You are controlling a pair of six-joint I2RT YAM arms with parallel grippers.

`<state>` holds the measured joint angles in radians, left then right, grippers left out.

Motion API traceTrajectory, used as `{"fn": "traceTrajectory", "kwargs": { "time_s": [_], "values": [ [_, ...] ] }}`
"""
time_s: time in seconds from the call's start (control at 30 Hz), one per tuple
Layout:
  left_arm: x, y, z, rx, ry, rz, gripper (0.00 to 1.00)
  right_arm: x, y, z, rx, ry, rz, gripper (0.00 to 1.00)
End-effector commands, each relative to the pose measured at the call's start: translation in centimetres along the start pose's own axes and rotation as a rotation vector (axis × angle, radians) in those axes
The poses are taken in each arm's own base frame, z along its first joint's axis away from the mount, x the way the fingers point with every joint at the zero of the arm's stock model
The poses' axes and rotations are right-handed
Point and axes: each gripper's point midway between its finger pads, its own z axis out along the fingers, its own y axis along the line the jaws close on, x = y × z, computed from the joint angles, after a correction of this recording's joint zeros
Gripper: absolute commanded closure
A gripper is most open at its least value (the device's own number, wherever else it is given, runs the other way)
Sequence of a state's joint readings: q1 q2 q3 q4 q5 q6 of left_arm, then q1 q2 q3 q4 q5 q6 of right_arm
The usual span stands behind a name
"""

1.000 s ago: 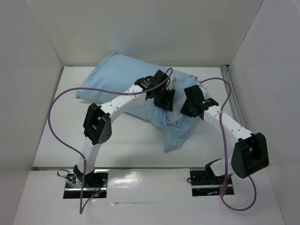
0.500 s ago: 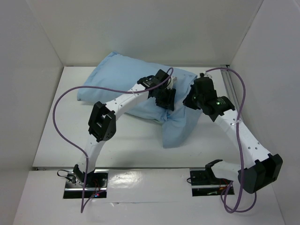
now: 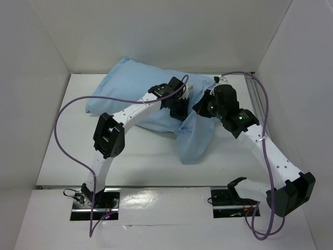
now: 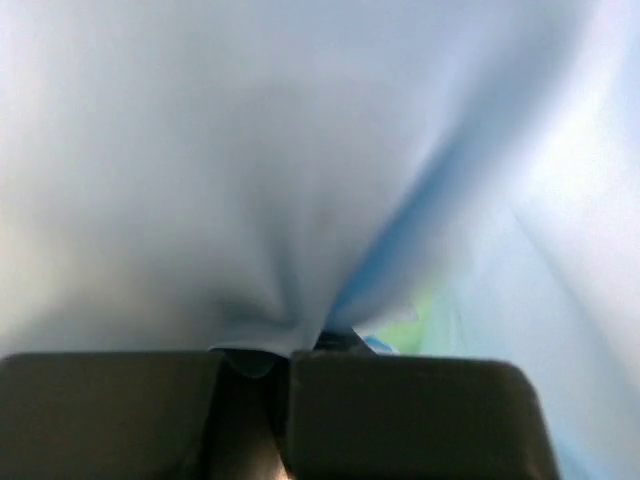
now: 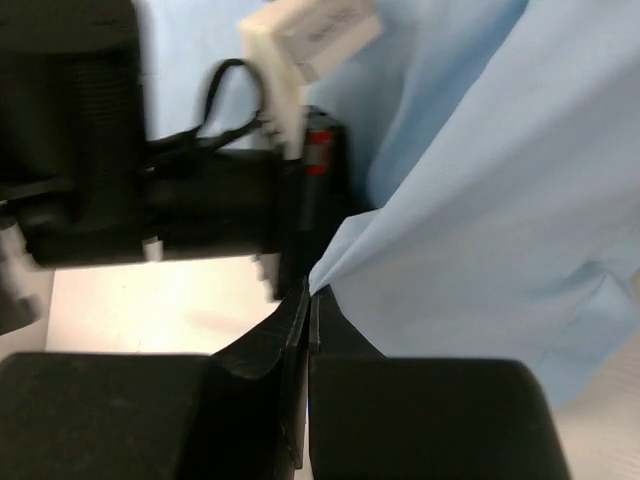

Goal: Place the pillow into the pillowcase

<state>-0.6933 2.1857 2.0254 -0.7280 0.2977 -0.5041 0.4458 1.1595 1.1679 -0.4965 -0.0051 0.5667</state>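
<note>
Two robot arms reach from the near edge of a white bench (image 3: 67, 151) toward its middle, seen from above. A purple cable (image 3: 65, 112) loops out wide on the left side.

A light blue pillowcase (image 3: 130, 86) lies across the bench from the back left corner toward the centre. Its left and back part is plump and rounded. Its right end is a loose, flat flap that drapes toward the near edge. The pillow itself is hidden by cloth in every view.

The left end effector (image 3: 179, 109) sits at the right end of the plump part, where the flap begins. Its wrist camera shows two dark fingers (image 4: 140, 400) pressed together on a pinched fold of pale blue cloth. A sliver of green shows just beside the pinch.

Just to its right, very close to it, is the right end effector (image 3: 200, 109). Its wrist camera shows the fingers closed tight, nipping a pointed edge of the light blue cloth, with the left arm's black wrist right behind.
</note>
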Motion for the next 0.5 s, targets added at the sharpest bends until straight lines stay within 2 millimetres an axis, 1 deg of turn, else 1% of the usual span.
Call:
{"fn": "traceTrajectory", "kwargs": {
  "time_s": [0.0,0.03,0.07,0.13,0.17,0.2,0.23,0.27,0.3,0.33,0.47],
  "values": [
    [-2.0,-2.4,-6.2,0.053,-0.13,0.038,1.0,0.1,-0.9,-0.2,0.048,-0.03,-0.02,1.0],
    [-1.9,-2.6,-6.9,0.057,-0.138,0.041,1.0,1.0,-1.8,0.1,0.076,-0.01,-0.021,1.0],
    [-2.0,-2.9,-7.7,0.062,-0.15,0.046,1.0,0.6,-2.2,-0.4,0.098,-0.03,-0.021,1.0],
    [-2.0,-3.7,-9.7,0.074,-0.176,0.056,1.0,2.1,-3.6,-0.3,0.148,0.011,-0.026,1.0],
    [-1.8,-4.0,-10.2,0.083,-0.173,0.057,1.0,2.3,-3.9,-0.4,0.156,0.023,-0.036,1.0],
    [-1.9,-4.2,-10.6,0.087,-0.181,0.06,1.0,3.1,-4.6,0.0,0.185,0.046,-0.039,1.0],
    [-1.7,-4.1,-10.6,0.083,-0.174,0.057,1.0,3.3,-4.8,-0.1,0.191,0.055,-0.04,1.0],
    [-2.0,-4.5,-11.3,0.091,-0.19,0.064,1.0,4.2,-5.1,0.1,0.192,0.081,-0.04,1.0],
    [-1.8,-4.4,-11.3,0.087,-0.183,0.061,1.0,4.6,-5.2,0.4,0.187,0.095,-0.049,1.0],
    [-2.1,-4.6,-11.5,0.09,-0.192,0.073,1.0,4.7,-5.1,0.4,0.18,0.1,-0.048,1.0],
    [-1.8,-4.8,-11.8,0.096,-0.178,0.071,0.99,5.0,-5.3,0.7,0.178,0.098,-0.048,1.0]
  ]
}}
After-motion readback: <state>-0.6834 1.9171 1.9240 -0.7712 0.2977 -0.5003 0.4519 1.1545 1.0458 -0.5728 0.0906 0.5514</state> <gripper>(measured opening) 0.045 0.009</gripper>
